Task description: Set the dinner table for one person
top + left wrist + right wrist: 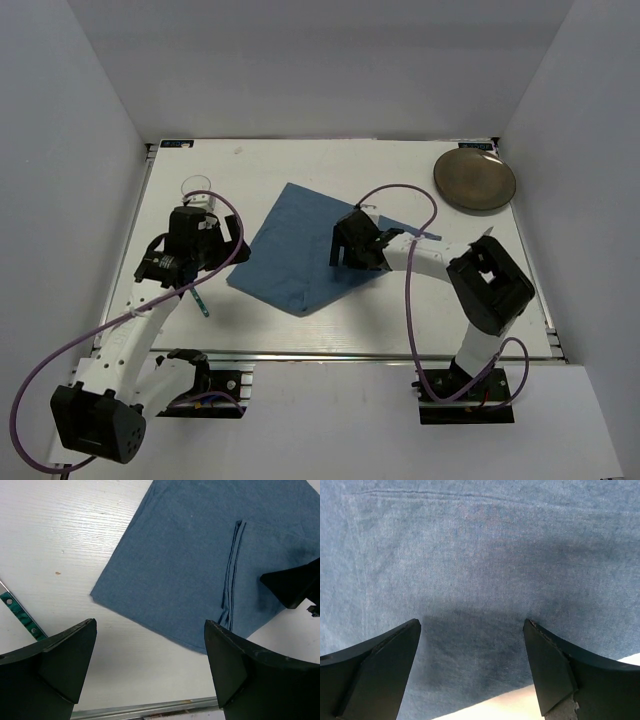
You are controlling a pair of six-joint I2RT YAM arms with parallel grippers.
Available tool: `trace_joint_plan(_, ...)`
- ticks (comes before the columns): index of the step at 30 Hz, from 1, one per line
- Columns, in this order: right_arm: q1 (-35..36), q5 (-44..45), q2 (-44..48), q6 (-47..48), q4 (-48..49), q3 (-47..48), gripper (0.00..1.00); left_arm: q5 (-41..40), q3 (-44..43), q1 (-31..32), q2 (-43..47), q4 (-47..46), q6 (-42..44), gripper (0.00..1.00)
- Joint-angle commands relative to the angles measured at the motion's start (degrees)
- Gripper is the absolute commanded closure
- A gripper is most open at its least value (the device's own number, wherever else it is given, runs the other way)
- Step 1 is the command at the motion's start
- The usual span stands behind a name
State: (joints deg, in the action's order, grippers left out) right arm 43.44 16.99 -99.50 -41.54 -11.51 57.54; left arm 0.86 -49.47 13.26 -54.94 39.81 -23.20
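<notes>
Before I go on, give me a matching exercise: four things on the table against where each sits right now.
Things:
1. blue cloth placemat
2. round dark olive plate
3. clear glass
4. teal-handled utensil

Places:
A. far right corner
B. left side, nearer than the left gripper
C. middle, under the right gripper
D. far left, beyond the left gripper

Pairs: 1-C, 2-A, 3-D, 4-B
</notes>
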Motion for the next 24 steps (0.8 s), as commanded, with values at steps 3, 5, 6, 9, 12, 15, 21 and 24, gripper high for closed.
trace_joint_plan(3, -3.36, -5.2, -8.24, 12.42, 1.74, 5.29, 0.11, 1.16, -0.19, 0.19, 1.84, -1.05, 0.7, 0.02)
trace_joint_plan(5, -4.24, -7.75, -10.79, 21.38, 3.85, 9.84, 0.11, 0.81, -0.1, 0.19, 2.38, -1.14, 0.7, 0.02)
trace_joint_plan(6, -4.33, -10.2, -11.67, 23.85, 3.51, 12.22, 0.11, 0.63, -0.1, 0.19, 2.9, -1.14, 0.7, 0.02)
trace_joint_plan(9, -4.59, -15.04, -15.71, 31.51, -2.71, 24.17, 0.11, 0.46, -0.1, 0.19, 3.08, -1.05, 0.53, 0.02)
trace_joint_plan(12, -3.72, -14.45, -18.35, 30.74, -8.17, 33.66, 0.11, 0.63, -0.1, 0.19, 2.91, -0.88, 0.61, 0.02)
trace_joint_plan(15, -0.48, -6.93, -20.1, 27.05, -9.49, 37.28, 0.11, 0.54, -0.1, 0.19, 3.08, -1.05, 0.53, 0.02)
trace_joint_plan(21, 5.07, 6.11, -30.55, 24.67, -16.43, 49.31, 0.17, 0.8, -0.1, 0.19, 3.17, -1.05, 0.61, 0.02)
trace_joint_plan(24, 5.78, 8.22, -33.11, 24.32, -17.32, 51.7, 0.29, 0.89, -0.1, 0.19, 3.17, -1.14, 0.7, 0.02)
